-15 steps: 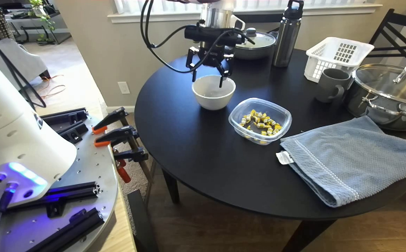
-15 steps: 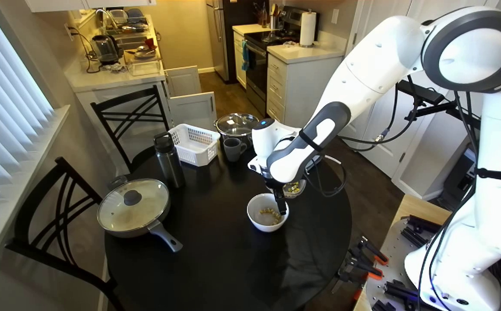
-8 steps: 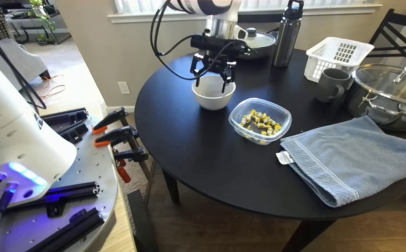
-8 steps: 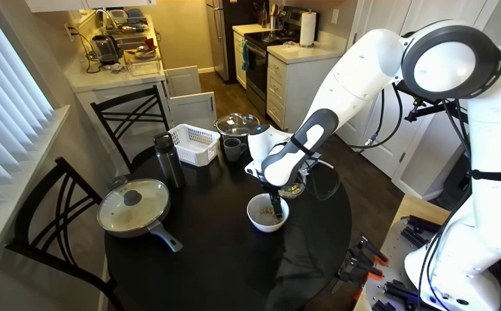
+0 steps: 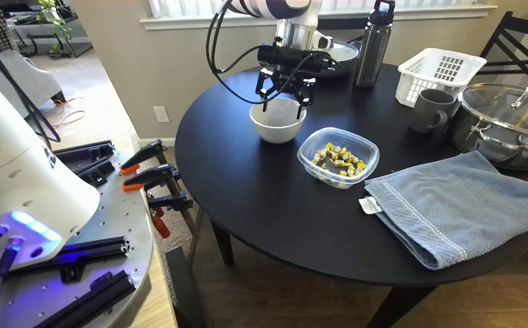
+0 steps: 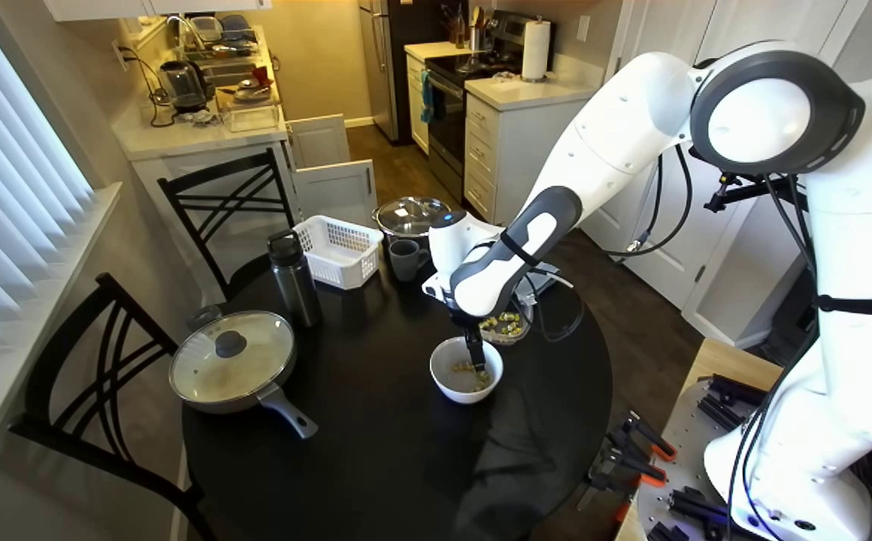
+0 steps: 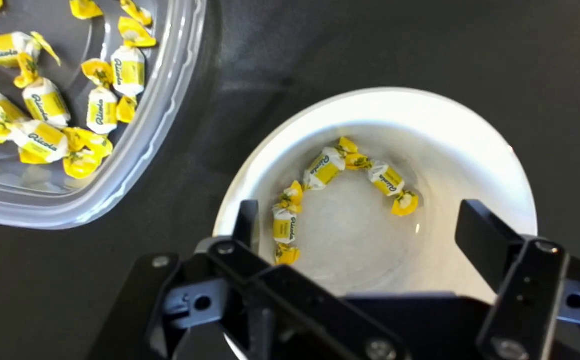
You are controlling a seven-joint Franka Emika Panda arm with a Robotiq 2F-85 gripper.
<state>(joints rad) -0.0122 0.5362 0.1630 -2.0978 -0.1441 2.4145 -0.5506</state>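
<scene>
My gripper (image 7: pixel 361 220) stands open over the white bowl (image 7: pixel 462 150), with nothing between its fingers. In the wrist view one fingertip lies over the bowl's left wall and the other over its right side. Three wrapped yellow-and-white candies (image 7: pixel 324 168) rest along the edge of the bowl's floor, apart from the fingers. In both exterior views the gripper (image 5: pixel 281 112) points down at the bowl (image 5: pixel 276 133); whether the tips dip below the rim I cannot tell. Beside the bowl, a clear plastic container (image 7: pixel 162 117) holds several more such candies (image 7: pixel 45 102).
On the dark round table (image 5: pixel 255 191) lie a blue towel (image 5: pixel 464 205) and a grey mug (image 5: pixel 432 111). A steel pot (image 5: pixel 500 141), white basket (image 5: pixel 421 86) and tall bottle (image 5: pixel 373 54) stand further off. A lidded pan (image 6: pixel 233 361) has its handle pointing toward the bowl's side.
Over the bowl, the open gripper has come lower and shifted slightly toward the plastic container's side. The bowl, the container and the candies have stayed in place.
</scene>
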